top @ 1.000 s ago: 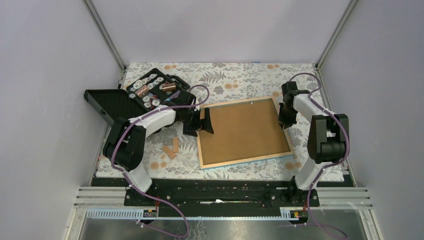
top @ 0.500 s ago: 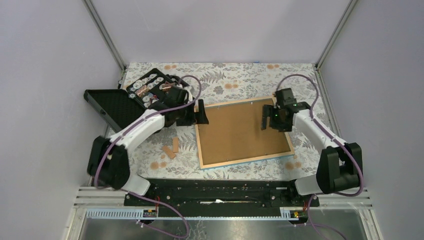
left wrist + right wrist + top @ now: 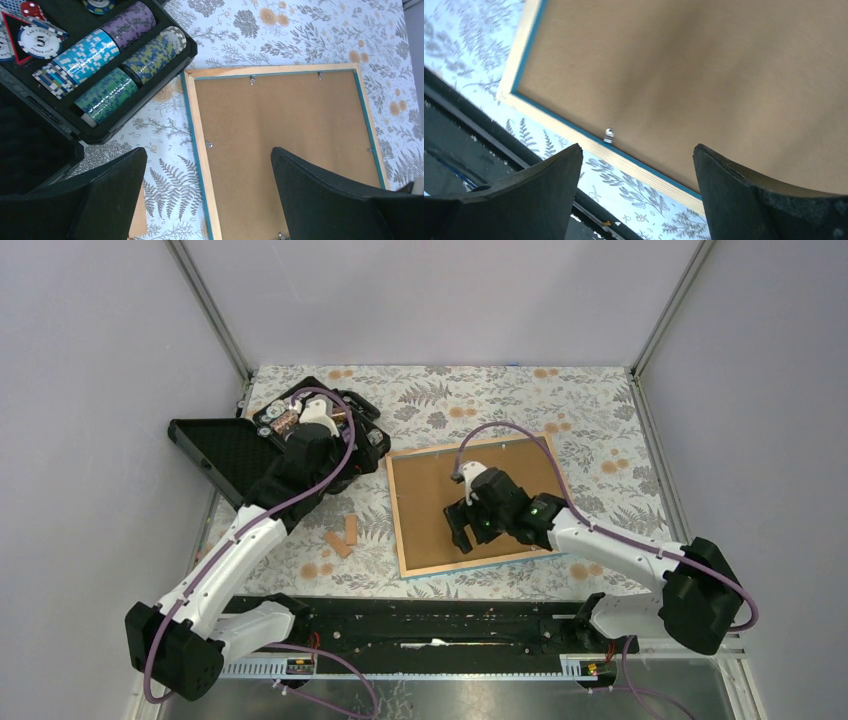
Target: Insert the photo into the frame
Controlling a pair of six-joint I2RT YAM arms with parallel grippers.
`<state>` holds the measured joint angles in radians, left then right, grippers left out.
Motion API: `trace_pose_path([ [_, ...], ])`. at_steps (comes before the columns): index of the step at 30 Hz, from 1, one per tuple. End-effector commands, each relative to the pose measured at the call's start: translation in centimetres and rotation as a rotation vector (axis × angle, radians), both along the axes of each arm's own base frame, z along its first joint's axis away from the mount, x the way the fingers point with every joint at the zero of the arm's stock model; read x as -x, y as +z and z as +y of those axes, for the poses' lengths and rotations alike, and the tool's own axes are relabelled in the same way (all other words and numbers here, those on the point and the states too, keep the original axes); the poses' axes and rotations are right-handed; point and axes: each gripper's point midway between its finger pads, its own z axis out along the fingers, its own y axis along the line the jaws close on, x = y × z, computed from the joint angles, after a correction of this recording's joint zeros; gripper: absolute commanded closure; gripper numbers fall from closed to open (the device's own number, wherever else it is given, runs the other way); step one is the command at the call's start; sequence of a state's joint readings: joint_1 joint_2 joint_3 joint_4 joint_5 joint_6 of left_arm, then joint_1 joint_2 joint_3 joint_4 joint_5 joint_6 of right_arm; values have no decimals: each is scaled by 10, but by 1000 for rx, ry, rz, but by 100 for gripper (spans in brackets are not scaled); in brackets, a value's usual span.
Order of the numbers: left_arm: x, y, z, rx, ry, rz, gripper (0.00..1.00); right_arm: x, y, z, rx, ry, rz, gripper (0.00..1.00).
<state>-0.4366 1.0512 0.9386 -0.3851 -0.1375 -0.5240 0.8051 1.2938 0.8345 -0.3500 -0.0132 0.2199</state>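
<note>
Frame (image 3: 396, 515) lies back up on the flowered cloth (image 3: 600, 420), wood rim showing, with the brown backing board (image 3: 430, 490) seated inside it. Its far-left corner sits just beside the black case (image 3: 75, 130) of poker chips, with a thin strip of cloth between them. The near rim runs close to the table's near edge. Wide cloth lies to the right and beyond.

Left gripper (image 3: 205, 155) hangs above the case corner, jaws wide apart and empty. Right gripper (image 3: 638, 150) hovers over the board by the near rim, jaws spread, holding nothing.
</note>
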Motion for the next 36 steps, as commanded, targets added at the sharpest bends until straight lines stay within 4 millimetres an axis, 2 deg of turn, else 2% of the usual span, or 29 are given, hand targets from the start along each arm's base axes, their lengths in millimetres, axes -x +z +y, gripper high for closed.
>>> trace_pose_path([
  [1,-11,8,10,0,72,-54,1,6,10,28,-15,220,-166,11],
  [5,-14,2,8,-1,62,-26,1,32,-11,47,94,436,-200,7],
  [7,-16,-1,8,3,59,-14,1,53,-28,50,191,567,-167,6],
  [11,-18,-4,10,8,62,-2,1,64,-56,51,379,697,-164,10],
  [15,-19,-9,8,10,53,12,1,59,-71,52,440,693,-169,28],
  [21,-21,-12,5,22,40,29,1,54,-84,48,491,652,-166,69],
  [23,-22,-14,3,32,31,33,1,50,-83,44,514,637,-181,82],
  [25,-22,-17,-3,44,-2,38,1,47,-78,42,513,624,-212,92],
  [27,-20,-25,-21,71,-99,69,1,49,-62,49,447,645,-239,100],
  [30,-18,-46,-48,99,-237,189,1,46,-31,64,317,637,-337,100],
  [33,-8,-70,-70,182,-325,346,1,43,-8,69,228,627,-428,100],
  [36,11,-71,-93,356,-410,420,1,39,3,68,200,621,-490,100],
])
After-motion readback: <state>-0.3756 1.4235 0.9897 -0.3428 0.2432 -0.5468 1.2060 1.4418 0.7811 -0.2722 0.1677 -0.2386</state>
